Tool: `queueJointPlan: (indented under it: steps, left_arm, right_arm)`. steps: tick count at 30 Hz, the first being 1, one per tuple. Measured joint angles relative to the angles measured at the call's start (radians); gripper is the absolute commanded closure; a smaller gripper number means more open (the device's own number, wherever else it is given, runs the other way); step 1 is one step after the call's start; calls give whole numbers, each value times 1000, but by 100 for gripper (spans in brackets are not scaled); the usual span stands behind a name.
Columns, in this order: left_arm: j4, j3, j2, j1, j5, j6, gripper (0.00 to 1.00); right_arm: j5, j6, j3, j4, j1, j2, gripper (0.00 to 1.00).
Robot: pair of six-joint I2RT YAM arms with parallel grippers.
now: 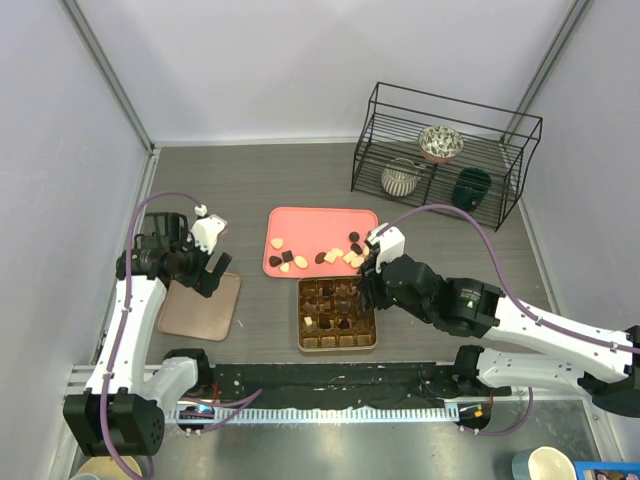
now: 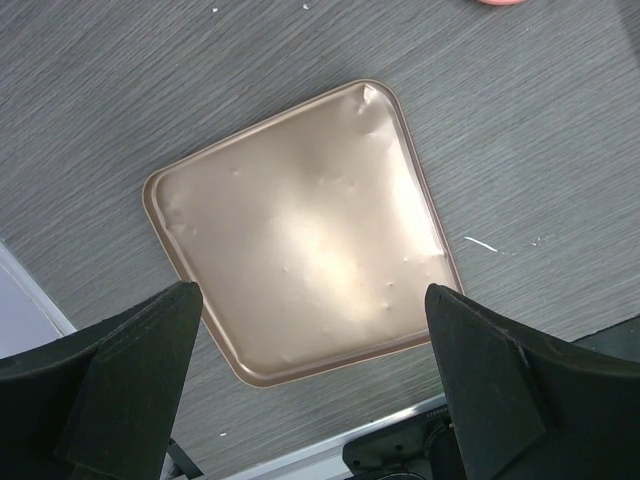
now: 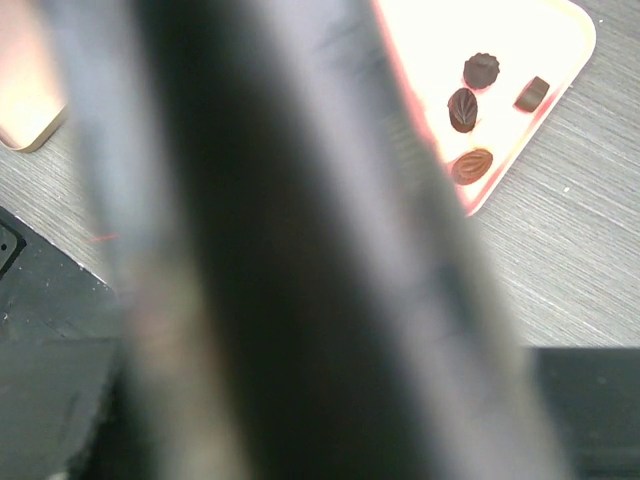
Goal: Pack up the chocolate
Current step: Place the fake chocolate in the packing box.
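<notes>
Chocolate pieces point(image 1: 335, 255), dark, brown and cream, lie scattered on the flat pink tray point(image 1: 310, 222). More sit in cells of the gold-brown gridded box point(image 1: 338, 343) in front of it. My right gripper point(image 1: 362, 288) hangs over the box's far right cells. In the right wrist view a blurred dark shape covers its jaws, and the pink tray's corner point(image 3: 430, 40) with several dark chocolates point(image 3: 463, 108) shows. My left gripper point(image 1: 213, 272) stands open and empty above the gold lid point(image 2: 300, 230), its fingers point(image 2: 150, 350) wide apart.
The gold lid point(image 1: 200, 308) lies flat at the left by the left arm. A black wire rack point(image 1: 505, 170) at the back right holds a patterned bowl point(image 1: 440, 142), a striped cup point(image 1: 402, 178) and a dark green cup point(image 1: 471, 185). Grey walls close three sides.
</notes>
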Motion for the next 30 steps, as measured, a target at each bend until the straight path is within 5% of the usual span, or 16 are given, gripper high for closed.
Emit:
queueJointPlan:
  steps: [10,22,30]
  left_arm:
    - [0,0,0,0,-6,0,0]
    - [0,0,0,0,-6,0,0]
    - [0,0,0,0,-5,0,0]
  right_arm:
    - [-7,13,-6,3,0,0,53]
    - [37,-21,35,5,0,14,62]
    - [114,-197,189,201,-41,191,64]
